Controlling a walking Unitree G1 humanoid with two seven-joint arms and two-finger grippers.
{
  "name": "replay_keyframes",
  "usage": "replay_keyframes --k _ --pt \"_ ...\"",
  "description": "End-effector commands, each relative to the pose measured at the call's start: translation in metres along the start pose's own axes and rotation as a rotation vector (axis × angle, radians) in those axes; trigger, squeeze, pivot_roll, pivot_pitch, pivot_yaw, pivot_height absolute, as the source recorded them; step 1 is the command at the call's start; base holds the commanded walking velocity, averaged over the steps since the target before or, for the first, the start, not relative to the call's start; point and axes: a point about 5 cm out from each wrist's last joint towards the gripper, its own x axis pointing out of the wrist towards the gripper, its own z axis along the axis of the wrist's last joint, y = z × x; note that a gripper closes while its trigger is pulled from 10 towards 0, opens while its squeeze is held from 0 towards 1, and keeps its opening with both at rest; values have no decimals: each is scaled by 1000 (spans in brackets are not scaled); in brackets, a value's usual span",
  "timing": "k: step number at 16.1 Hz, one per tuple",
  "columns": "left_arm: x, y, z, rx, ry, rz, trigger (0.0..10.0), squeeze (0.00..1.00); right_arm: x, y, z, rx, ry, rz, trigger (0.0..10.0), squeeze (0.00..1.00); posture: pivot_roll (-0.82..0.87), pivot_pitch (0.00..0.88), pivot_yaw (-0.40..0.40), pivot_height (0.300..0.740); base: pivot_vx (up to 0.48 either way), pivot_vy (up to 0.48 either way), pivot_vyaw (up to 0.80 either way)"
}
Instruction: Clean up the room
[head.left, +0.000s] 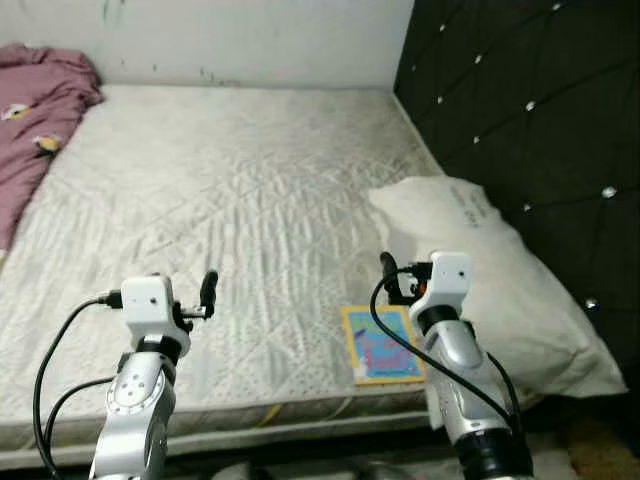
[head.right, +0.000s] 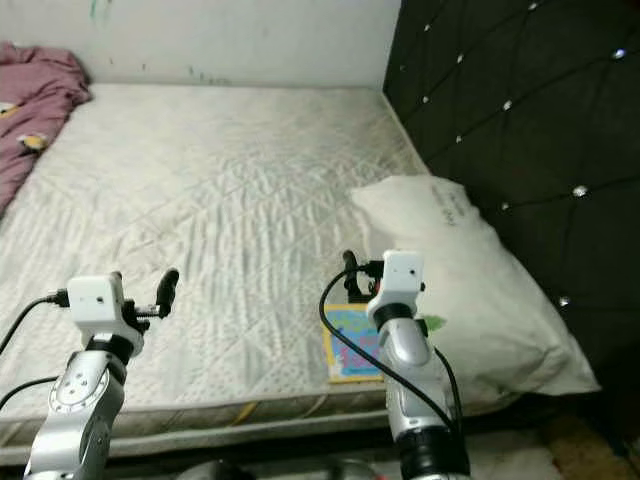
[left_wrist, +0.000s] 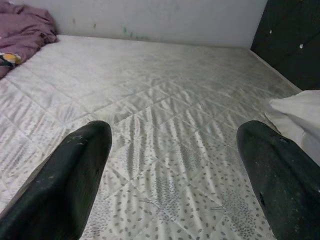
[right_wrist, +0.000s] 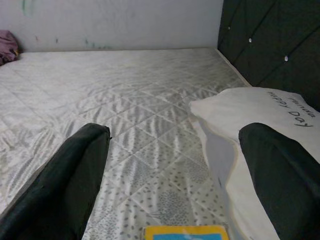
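Head views: cleanup barely started. Book (head.left: 381, 345) lies on the mattress (head.left: 230, 190) near its front edge, just beside the pillow (head.left: 490, 280); purple blanket (head.left: 35, 120) bunched at far left corner. My right gripper (right_wrist: 175, 190) hovers above the book, fingers spread wide, holding nothing. My left gripper (left_wrist: 175, 185) likewise spread, empty, over bare mattress.

Two silver metal arms: left arm (head.left: 135, 400), right arm (head.left: 465, 375). Each has a white boxy wrist module, looping black cables, ribbed joint rings. Left gripper (left_wrist: 170, 175) and right gripper (right_wrist: 172, 175) fingers: black, rounded, scuffed.
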Motion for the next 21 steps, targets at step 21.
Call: replay_keyframes --k 21 --pt "-1 -4 -4 -21 32 -12 10000 0 -2 -7 -2 -4 33 -9 10000 0 0 0 -19 740 0 469 -91"
